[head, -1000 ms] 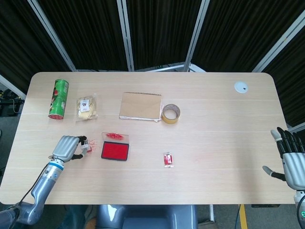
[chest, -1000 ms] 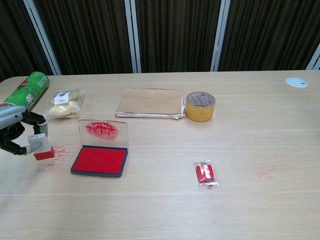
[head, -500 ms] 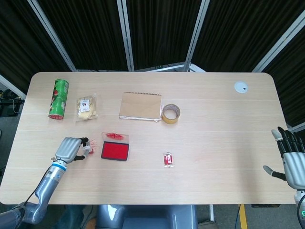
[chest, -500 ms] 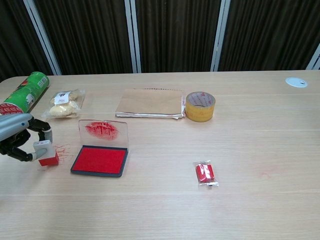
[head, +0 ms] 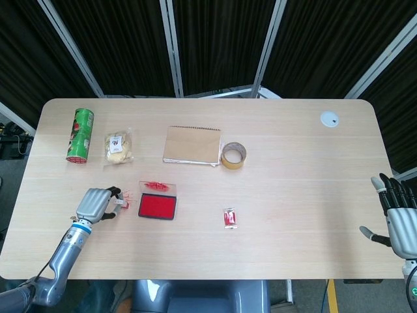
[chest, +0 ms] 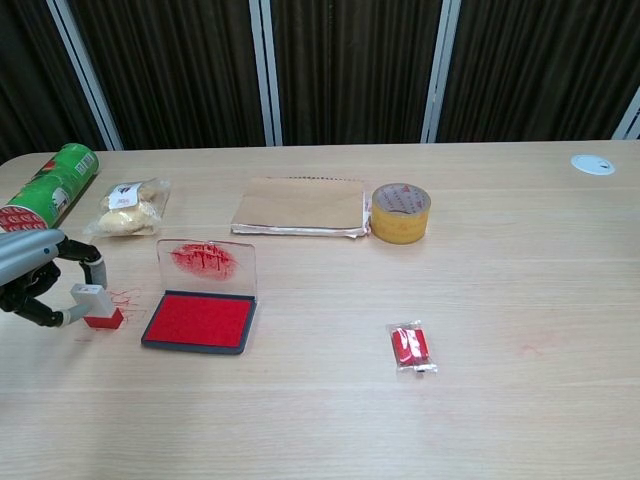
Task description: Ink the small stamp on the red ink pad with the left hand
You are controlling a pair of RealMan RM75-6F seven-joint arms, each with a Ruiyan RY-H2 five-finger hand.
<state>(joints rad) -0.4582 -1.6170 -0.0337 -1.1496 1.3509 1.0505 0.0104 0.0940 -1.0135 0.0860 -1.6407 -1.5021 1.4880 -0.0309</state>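
My left hand [head: 93,205] [chest: 38,280] has loosened its fingers around the small stamp [chest: 96,307] [head: 121,204], white on top with a red base, at the table's left front. The stamp's base sits on or just above the wood, over red ink smears, a little left of the red ink pad [chest: 197,320] [head: 157,207]. The pad's clear lid [chest: 207,264] stands open at its far edge, smeared with red. My right hand [head: 397,215] hangs open off the right table edge, seen only in the head view.
A green can [head: 79,134] and a snack bag [head: 118,147] lie at the far left. A brown notebook [head: 192,145] and a tape roll [head: 233,156] sit mid-table. A small red packet [head: 230,218] lies right of the pad. A white disc [head: 330,119] sits far right.
My left hand has carried the stamp a little to the right, toward the ink pad, and lowered it to the table. The right hand has stayed put.
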